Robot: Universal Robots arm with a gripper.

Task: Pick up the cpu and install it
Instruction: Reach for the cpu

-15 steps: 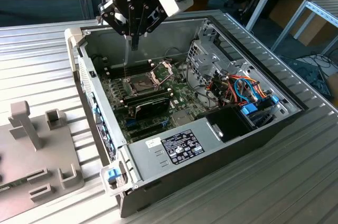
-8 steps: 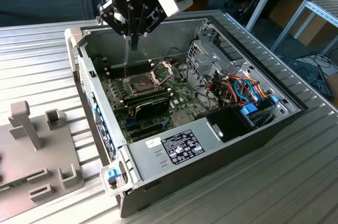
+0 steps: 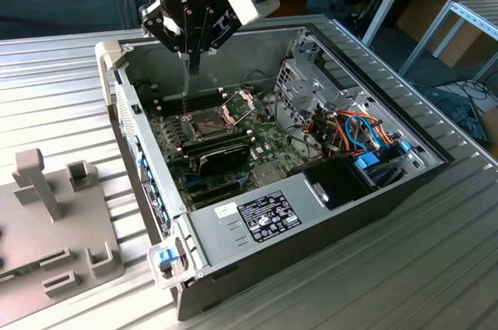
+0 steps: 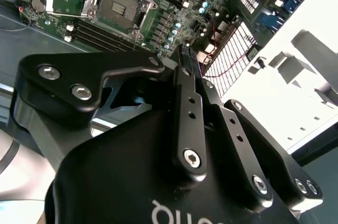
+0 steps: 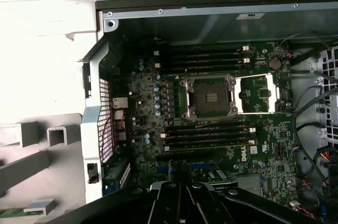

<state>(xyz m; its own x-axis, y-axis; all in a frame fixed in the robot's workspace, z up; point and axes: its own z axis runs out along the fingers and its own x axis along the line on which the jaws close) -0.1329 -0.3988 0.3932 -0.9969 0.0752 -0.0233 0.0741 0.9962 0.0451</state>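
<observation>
I am hovering my gripper (image 3: 192, 65), pinched together, over the open computer case (image 3: 124, 104). The socket (image 5: 208, 97) is lying uncovered, its frame (image 5: 259, 93) hinged open.

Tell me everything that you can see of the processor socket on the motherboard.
The socket is a square of dark plastic in a silver metal surround, lying flat on the green motherboard between two black memory banks. Its hinged metal frame is swung open to one side; in the exterior view it stands tilted up. The bed is dark, with small pale parts at its centre. Nothing touches it; the gripper hangs above, apart.
</observation>
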